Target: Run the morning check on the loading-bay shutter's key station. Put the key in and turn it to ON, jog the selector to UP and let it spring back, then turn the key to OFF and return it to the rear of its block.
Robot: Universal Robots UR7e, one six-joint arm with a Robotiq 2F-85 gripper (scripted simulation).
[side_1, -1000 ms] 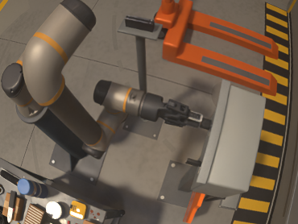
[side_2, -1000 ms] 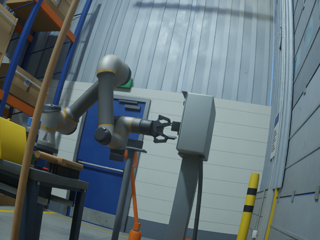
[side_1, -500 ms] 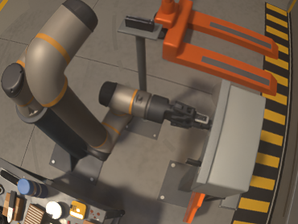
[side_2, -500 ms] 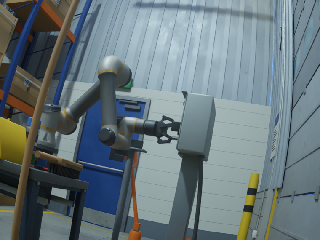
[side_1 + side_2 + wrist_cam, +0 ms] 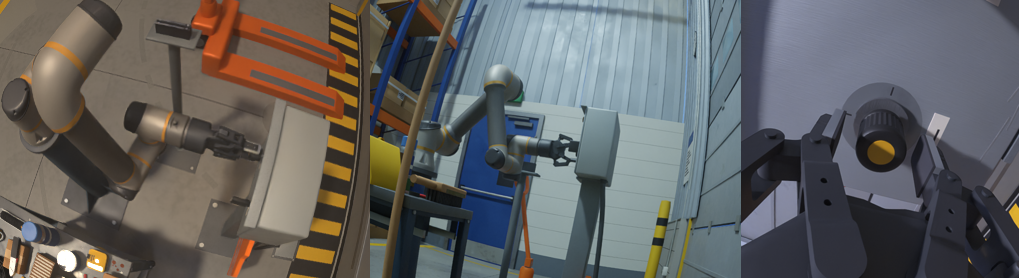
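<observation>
My gripper (image 5: 881, 153) (image 5: 252, 150) (image 5: 571, 153) reaches level at the front face of the grey key station box (image 5: 287, 175) (image 5: 598, 145). A black ribbed selector knob (image 5: 881, 146) with a yellow centre sticks out of a round grey dial plate on that face. The knob sits between my two fingers. Tick marks ring the dial, one at the top. The key and its lock are out of sight in the wrist camera. The small block (image 5: 172, 29) sits on a post-mounted tray behind my arm. The gripper is open and holds nothing.
Behind the station lie an orange pallet jack (image 5: 265, 55) and a yellow-black hazard strip (image 5: 340, 150). A workbench (image 5: 421, 203) with tools stands by my base. Blue racking with boxes, a blue door (image 5: 490, 185) and a striped bollard (image 5: 657, 236) stand around the bay.
</observation>
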